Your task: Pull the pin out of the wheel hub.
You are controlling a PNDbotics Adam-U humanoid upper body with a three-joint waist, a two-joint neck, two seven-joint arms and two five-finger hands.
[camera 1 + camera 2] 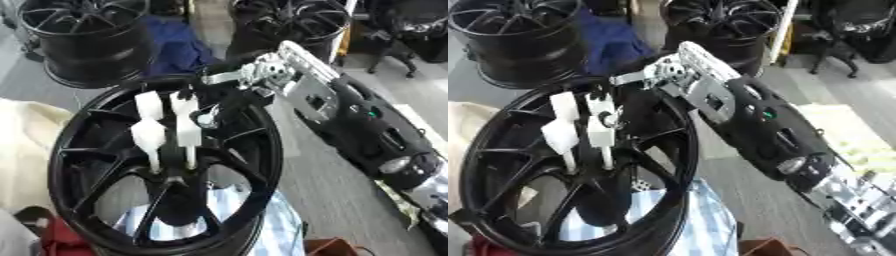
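While upright, pins (pixel 186 131) apparently meet right hand (pixel 203 115).

Both head eyes look steeply down, close (nearly alike), at the wheel hub (pixel 166 165).

Two further black spoked wheels stood at the far edge of the view, one at the upper left (pixel 74 37) and one at the upper centre (pixel 293 25), with a blue cloth (pixel 179 47) lying between them. A cream-coloured sheet (pixel 22 150) covered the left side, a red object (pixel 57 237) lay at the lower left corner, and a blue-and-white checked fabric (pixel 280 230) lay along the bottom edge. The grey floor (pixel 337 195) extended to the right, where the base of a black chair (pixel 394 55) stood at the upper right.
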